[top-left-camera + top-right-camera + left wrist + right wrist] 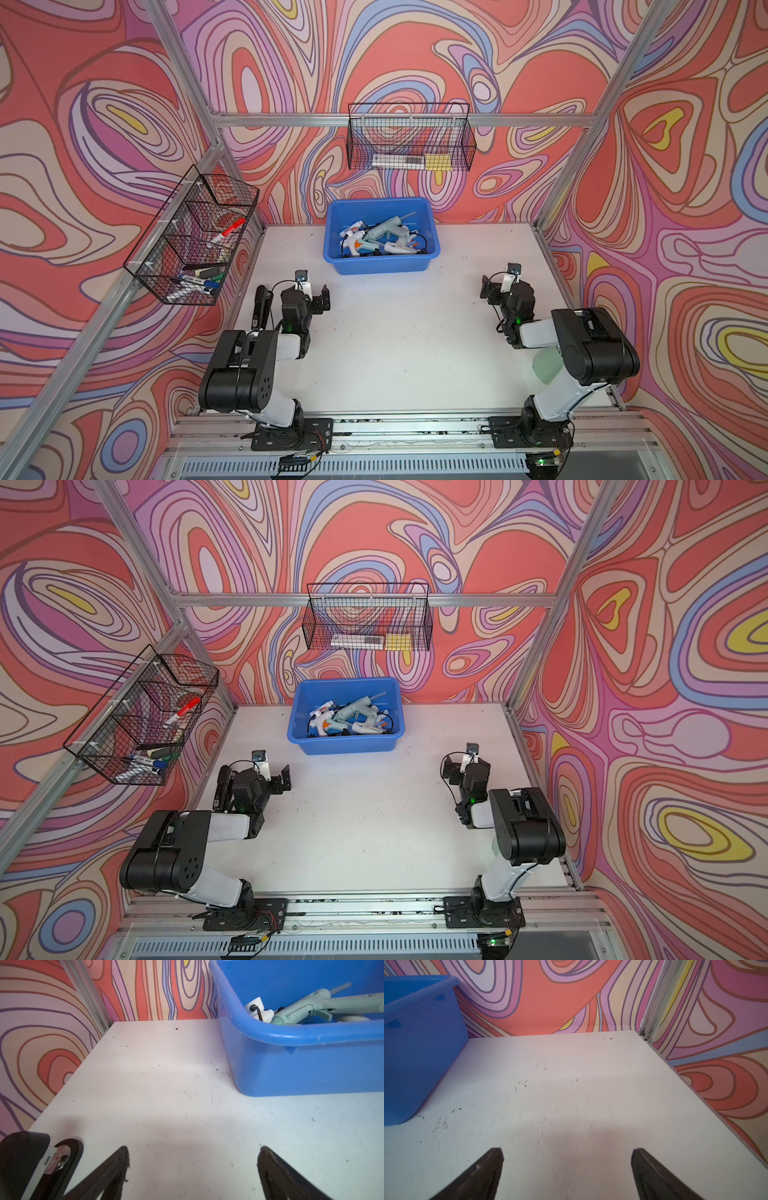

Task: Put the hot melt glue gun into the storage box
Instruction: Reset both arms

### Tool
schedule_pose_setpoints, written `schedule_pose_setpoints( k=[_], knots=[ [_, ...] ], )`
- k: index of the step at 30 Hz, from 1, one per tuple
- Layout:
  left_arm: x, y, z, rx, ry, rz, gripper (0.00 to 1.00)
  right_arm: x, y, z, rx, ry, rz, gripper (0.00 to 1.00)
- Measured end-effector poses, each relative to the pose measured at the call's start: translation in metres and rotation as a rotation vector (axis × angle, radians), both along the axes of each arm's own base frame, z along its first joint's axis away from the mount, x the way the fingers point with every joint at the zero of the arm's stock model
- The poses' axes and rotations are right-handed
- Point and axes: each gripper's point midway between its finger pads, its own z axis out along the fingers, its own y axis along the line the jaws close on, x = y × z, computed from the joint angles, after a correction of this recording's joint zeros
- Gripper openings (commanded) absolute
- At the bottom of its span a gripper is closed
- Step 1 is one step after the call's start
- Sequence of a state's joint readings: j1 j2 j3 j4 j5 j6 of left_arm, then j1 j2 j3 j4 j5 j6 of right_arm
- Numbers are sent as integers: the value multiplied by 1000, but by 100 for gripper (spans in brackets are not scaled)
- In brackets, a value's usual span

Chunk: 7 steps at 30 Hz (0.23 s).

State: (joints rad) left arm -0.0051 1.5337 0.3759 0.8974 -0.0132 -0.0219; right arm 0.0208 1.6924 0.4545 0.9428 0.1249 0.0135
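I see the white table [395, 345], with the blue storage box [382, 266] at its back edge. The largest hot melt glue gun [384, 229] lies inside it on a diagonal, rod end toward the back right corner. The left gripper [193, 1149] and right gripper [566, 1150] are both spread wide and empty.

**Lighting bright and even; sharpness fair.**
Both top views show diffuse overhead light. The white table [395, 332] carries only faint, soft-edged shadows under the arms. The storage box [291, 1036] has a mild sheen along its rim. Wide-angle stretch splays the frame post [635, 62] toward the corner. In its wrist view the right gripper [568, 1150] has soft, unfocused fingers [488, 1169], and the tabletop there takes a pinkish cast.
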Motion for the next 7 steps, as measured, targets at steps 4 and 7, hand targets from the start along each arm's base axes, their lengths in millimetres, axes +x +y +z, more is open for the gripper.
schedule_pose_setpoints(
  k=[4, 7],
  knots=[
    [-1, -2, -2, -4, 10, -10, 99, 0, 1, 0, 4, 0, 3, 98],
    [-1, -2, -3, -4, 15, -10, 99, 0, 1, 0, 5, -1, 4, 98]
  ],
)
